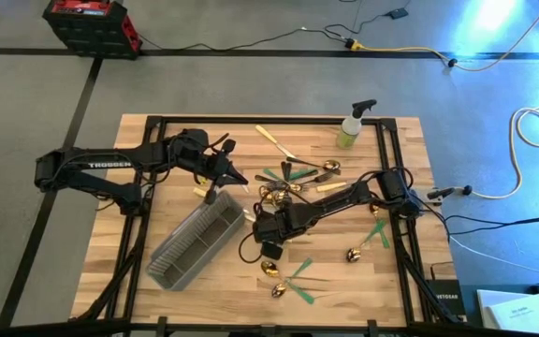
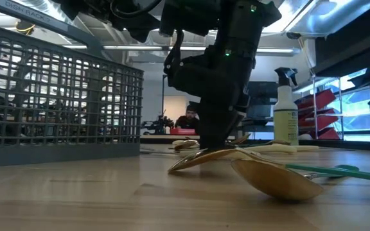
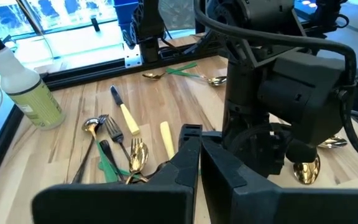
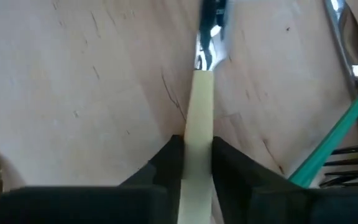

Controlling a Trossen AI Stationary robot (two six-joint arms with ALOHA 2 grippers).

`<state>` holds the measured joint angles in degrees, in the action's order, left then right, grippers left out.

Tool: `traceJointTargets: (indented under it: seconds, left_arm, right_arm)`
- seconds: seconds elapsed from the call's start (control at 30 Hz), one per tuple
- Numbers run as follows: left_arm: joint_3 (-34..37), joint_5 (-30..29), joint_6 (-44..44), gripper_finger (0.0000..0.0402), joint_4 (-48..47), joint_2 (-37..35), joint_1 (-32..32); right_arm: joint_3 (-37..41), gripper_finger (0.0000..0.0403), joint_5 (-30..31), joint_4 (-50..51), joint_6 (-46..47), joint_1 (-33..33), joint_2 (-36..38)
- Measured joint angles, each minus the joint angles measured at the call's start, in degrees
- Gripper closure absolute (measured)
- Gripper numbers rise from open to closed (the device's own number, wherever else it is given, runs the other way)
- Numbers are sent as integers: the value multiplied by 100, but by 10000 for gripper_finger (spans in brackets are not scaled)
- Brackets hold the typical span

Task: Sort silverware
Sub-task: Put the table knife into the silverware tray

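Observation:
Silverware with gold heads and cream, green or dark handles lies scattered on the wooden table (image 1: 410,150), mostly in a heap (image 1: 298,178) at mid-table. My right gripper (image 1: 265,227) points down beside that heap and is shut on a cream-handled piece (image 4: 199,99). My left gripper (image 1: 237,176) hovers above the far end of the grey mesh caddy (image 1: 195,241). In the left wrist view its fingers (image 3: 199,158) stand shut, with nothing showing between them. A gold spoon (image 2: 275,176) rests bowl-down in the low view's foreground. My right gripper pinches the cream handle (image 4: 197,127) between its two fingers (image 4: 169,155), coming from above and pointing down. The fingers lie across the handle. The shiny head end (image 4: 209,37) reaches out past them, close over the wood; whether it is lifted clear I cannot tell.
A yellow-green spray bottle (image 1: 352,126) stands near the table's far edge. Loose spoons (image 1: 354,253) and green-handled pieces (image 1: 302,281) lie toward the near edge. A green handle (image 4: 334,137) lies right beside my right gripper. Black frame rails (image 1: 391,140) border the table.

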<state>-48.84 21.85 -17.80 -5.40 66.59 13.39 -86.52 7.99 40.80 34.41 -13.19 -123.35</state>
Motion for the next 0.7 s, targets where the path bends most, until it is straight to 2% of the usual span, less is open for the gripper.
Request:
traceJointTargets:
  seconds: [0.1,0.7]
  left_arm:
    - [0,0,0,402,1,0,-2]
    - [0,0,4,402,1,0,-2]
  right_arm:
    - [2,372,-9,0,-21,0,2]
    - [31,368,287,465,179,52,183]
